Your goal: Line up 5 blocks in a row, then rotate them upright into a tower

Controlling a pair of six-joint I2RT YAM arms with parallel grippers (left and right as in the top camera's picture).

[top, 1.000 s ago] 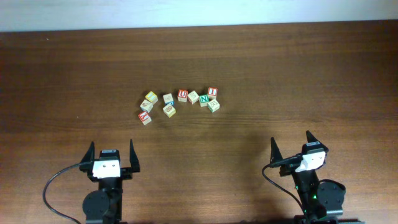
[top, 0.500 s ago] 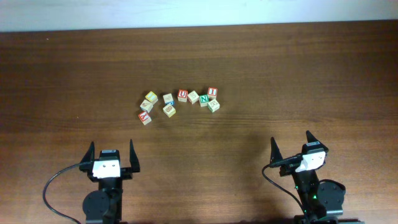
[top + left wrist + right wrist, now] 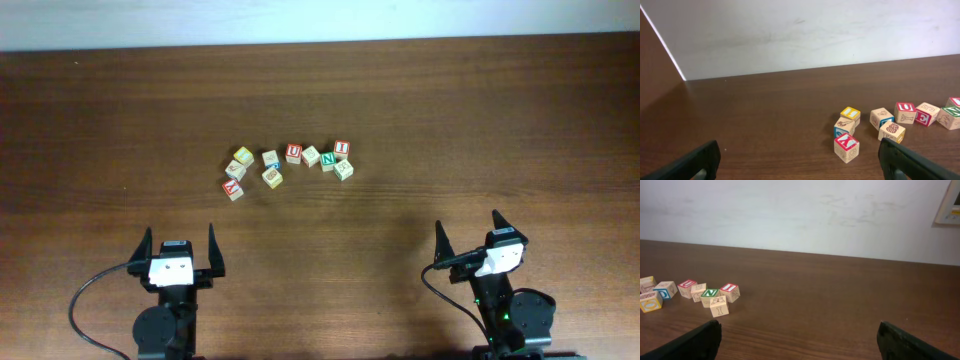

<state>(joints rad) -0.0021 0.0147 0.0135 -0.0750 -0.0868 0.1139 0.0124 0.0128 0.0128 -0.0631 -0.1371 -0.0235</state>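
Overhead view, with both arms parked at the near edge of the table (image 3: 450,110). The left claw (image 3: 179,232) and the right claw (image 3: 468,221) each stand wide open and hold nothing. In either wrist view you see two dark fingertips at the bottom corners, with letter blocks on the table beyond them. The five blocks to rotate lie in a short row near mid-table, well ahead of both claws. From the robot's left they are the U block (image 3: 293,152), a first tan block (image 3: 311,155), the N block (image 3: 327,161) and the I block (image 3: 342,148). A second tan block (image 3: 344,169) sits just on the near side of the N and I. The row's long axis runs left to right, across the reach of both arms. It lies forward and rightward of the left claw, and forward and leftward of the right claw, roughly midway between them. You may judge the U end nearer the left arm and the I end nearer the right. The Y cube (image 3: 233,188) and the yellow-faced cube (image 3: 244,155) belong to a separate cluster further left.
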